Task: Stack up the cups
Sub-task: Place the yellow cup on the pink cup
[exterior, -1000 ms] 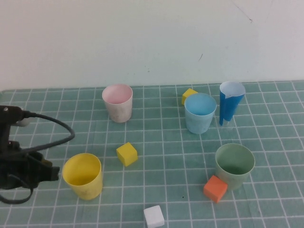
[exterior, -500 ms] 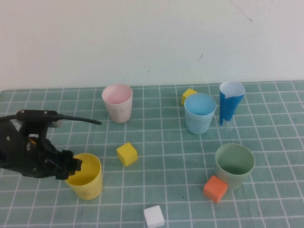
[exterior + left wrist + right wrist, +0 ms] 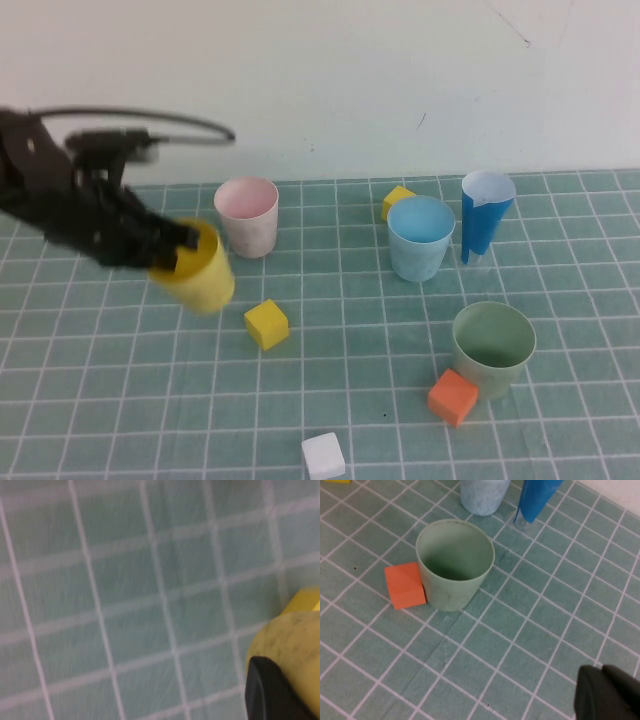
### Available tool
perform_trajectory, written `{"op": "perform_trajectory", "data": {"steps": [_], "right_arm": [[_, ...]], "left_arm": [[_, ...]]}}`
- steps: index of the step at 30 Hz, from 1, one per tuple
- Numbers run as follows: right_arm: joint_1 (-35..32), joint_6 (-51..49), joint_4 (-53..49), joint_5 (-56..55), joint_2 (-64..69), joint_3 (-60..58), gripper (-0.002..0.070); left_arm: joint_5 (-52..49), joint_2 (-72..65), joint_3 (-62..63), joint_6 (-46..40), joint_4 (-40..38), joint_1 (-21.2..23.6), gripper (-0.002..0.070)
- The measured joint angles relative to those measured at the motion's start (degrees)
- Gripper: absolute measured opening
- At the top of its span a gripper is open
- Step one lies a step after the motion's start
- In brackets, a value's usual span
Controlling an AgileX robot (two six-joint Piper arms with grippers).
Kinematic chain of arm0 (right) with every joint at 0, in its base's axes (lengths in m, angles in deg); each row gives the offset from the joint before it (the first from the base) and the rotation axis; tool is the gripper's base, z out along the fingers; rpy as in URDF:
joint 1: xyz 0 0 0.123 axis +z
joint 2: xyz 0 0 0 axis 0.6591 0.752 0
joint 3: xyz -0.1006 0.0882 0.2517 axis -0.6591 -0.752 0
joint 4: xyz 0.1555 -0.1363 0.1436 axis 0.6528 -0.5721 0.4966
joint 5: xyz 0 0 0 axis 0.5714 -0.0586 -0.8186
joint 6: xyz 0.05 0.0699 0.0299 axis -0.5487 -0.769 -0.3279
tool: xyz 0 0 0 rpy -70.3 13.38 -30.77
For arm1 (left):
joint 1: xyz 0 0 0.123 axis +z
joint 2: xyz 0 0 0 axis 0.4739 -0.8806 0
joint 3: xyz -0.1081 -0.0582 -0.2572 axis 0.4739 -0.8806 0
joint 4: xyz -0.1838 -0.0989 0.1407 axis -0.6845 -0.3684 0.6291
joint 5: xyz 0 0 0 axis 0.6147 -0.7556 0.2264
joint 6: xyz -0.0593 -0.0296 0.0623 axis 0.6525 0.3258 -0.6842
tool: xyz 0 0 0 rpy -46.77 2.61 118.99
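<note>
My left gripper [image 3: 180, 250] is shut on the yellow cup [image 3: 203, 272] and holds it tilted above the mat, just left of the pale pink cup [image 3: 247, 216]. In the left wrist view the yellow cup [image 3: 295, 640] fills the corner with one black finger [image 3: 270, 690] against it. The light blue cup [image 3: 420, 237] stands at the back right and the sage green cup [image 3: 493, 348] at the front right. My right gripper [image 3: 607, 692] is shut and empty; it hovers a few squares away from the green cup [image 3: 454, 565] and is out of the high view.
A clear plastic cup with dark blue on its side stands right of the blue cup. A yellow cube [image 3: 267, 324] lies just below the held cup, another yellow cube [image 3: 397, 201] behind the blue cup. An orange cube [image 3: 453, 397] touches the green cup. A white cube [image 3: 324, 455] lies at the front.
My left gripper closed on the yellow cup at the front left, lifted it off the mat and carried it back and right toward the pink cup. The other cups have not moved.
</note>
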Motion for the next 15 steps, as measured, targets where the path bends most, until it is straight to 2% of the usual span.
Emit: {"op": "perform_trajectory", "data": {"steps": [7, 15], "right_arm": [[0.0, 0.0, 0.1, -0.35, 0.0, 0.0, -0.0002], [0.0, 0.0, 1.79, -3.47, 0.0, 0.0, -0.0002]], "left_arm": [[1.57, -1.86, 16.55, -0.49, -0.51, 0.0, 0.0021], [-1.3, -15.31, 33.17, -1.36, -0.98, 0.0, 0.002]]}}
